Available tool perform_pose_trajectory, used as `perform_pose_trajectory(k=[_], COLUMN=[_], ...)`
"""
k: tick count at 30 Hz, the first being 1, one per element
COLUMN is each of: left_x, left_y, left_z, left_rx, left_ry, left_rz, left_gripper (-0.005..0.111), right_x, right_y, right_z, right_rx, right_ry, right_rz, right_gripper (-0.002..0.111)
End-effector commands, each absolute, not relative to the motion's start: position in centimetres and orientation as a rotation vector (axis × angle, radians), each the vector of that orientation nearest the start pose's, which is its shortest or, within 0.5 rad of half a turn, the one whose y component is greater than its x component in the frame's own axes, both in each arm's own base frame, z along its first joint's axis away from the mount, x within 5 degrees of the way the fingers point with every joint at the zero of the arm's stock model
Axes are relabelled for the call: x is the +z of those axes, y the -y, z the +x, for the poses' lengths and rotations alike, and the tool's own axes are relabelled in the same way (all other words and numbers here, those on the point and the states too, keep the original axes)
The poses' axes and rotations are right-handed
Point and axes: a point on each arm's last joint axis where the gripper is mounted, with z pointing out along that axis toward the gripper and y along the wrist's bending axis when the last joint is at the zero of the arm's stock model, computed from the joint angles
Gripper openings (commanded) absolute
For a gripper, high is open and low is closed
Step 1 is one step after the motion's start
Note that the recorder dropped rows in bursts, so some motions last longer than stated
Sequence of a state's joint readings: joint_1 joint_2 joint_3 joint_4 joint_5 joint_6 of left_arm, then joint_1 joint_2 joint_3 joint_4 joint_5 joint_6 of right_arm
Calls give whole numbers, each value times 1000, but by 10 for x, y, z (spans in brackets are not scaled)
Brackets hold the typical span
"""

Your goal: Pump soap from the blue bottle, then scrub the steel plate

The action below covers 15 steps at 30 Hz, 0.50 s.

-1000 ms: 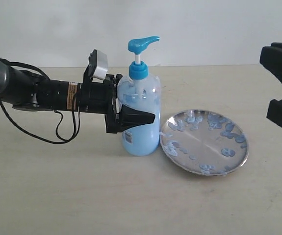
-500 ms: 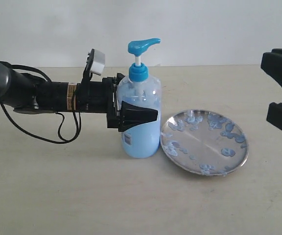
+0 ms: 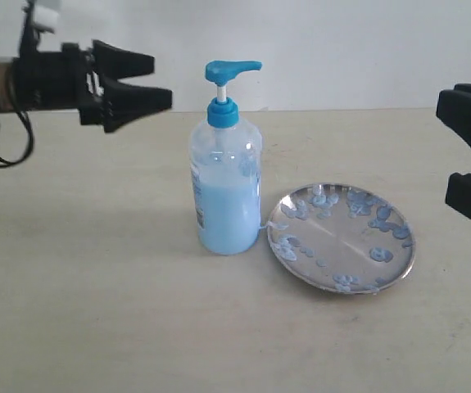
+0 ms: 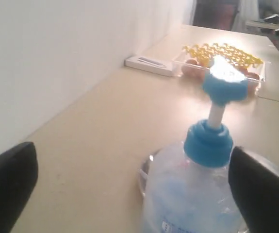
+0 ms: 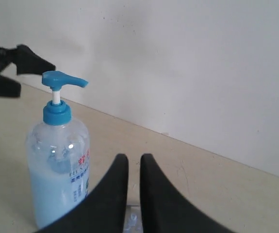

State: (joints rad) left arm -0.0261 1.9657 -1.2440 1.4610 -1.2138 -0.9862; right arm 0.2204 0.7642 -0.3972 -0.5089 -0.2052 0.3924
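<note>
Right gripper (image 5: pixel 134 162): at the scene's right edge and large in the exterior view, so judged nearest the camera. Its fingers are drawn almost together with a thin slit between them, and it holds nothing. It is well apart from the bottle.

Round shallow shiny steel plate (image 3: pixel 343 239): flat on the beige table (image 3: pixel 96 319), speckled with pale blue blobs of soap (image 3: pixel 380 255). Its left rim lies just beside the bottle's base.

Tall clear plastic bottle with blue pump head (image 3: pixel 225 192): stands upright, unheld, left of the plate and partly filled with the pale blue liquid. Its long axis is vertical. The pump head (image 3: pixel 231 70) is raised on its white stem, with the spout pointing toward the plate side.

Left gripper (image 3: pixel 160 80): in the air left of the pump head at about its height, near it but not touching. Fingers spread apart, empty. The wrist view looks down past both fingers onto the collar.

Judgement: the left arm is much the nearer to the pump. The head lies to its right. A press must come from above, straight down the bottle's axis.
</note>
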Motion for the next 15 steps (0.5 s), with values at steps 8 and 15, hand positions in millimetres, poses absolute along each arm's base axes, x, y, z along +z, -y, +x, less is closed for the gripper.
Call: perform_pose_trajectory(k=[8, 15], left_x=[375, 444], left_y=[-17, -65], left_z=[323, 247], left_rx=[-576, 126], left_ry=[-1798, -1514], left_rz=[335, -109], left_gripper=[4, 4], right_x=[350, 428], right_y=[-40, -49], right_z=[142, 196], right_rx=[230, 108], right_ry=[-1443, -1371], right_rz=[-244, -290], right_gripper=[0, 0])
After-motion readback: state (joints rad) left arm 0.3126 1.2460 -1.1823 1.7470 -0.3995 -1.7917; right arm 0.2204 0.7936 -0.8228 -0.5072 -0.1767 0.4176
